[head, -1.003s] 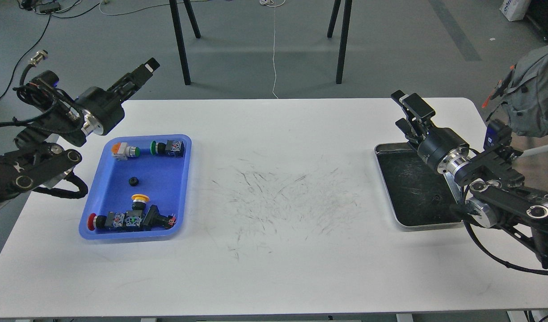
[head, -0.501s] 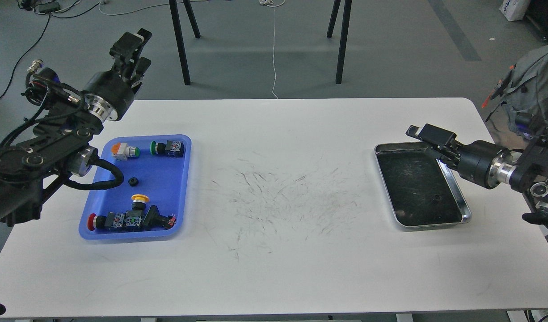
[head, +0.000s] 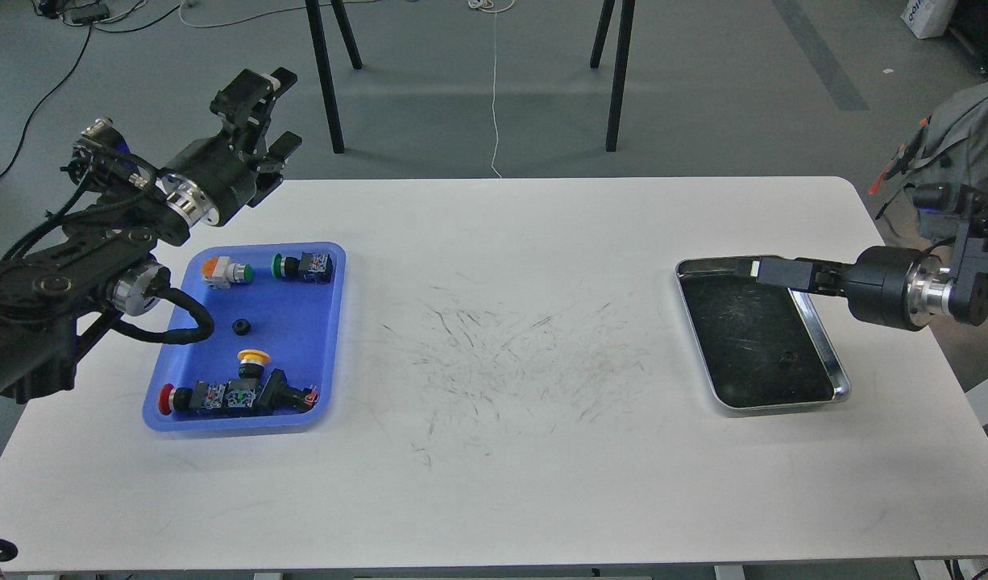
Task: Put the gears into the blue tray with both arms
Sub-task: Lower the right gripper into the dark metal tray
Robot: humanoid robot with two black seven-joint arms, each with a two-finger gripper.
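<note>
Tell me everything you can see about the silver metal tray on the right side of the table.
The silver metal tray is a shallow rectangle with rounded corners and a shiny raised rim. Its inside is dark and scratched, with one small dark spot near the lower right that I cannot identify. It lies flat on the white table, slightly turned. The right gripper reaches over its far edge; contact cannot be judged.

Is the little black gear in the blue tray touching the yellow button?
Apart. The head view shows the gear alone on bare blue tray floor, with a clear blue strip between it and the yellow-capped push-button switch.
</note>
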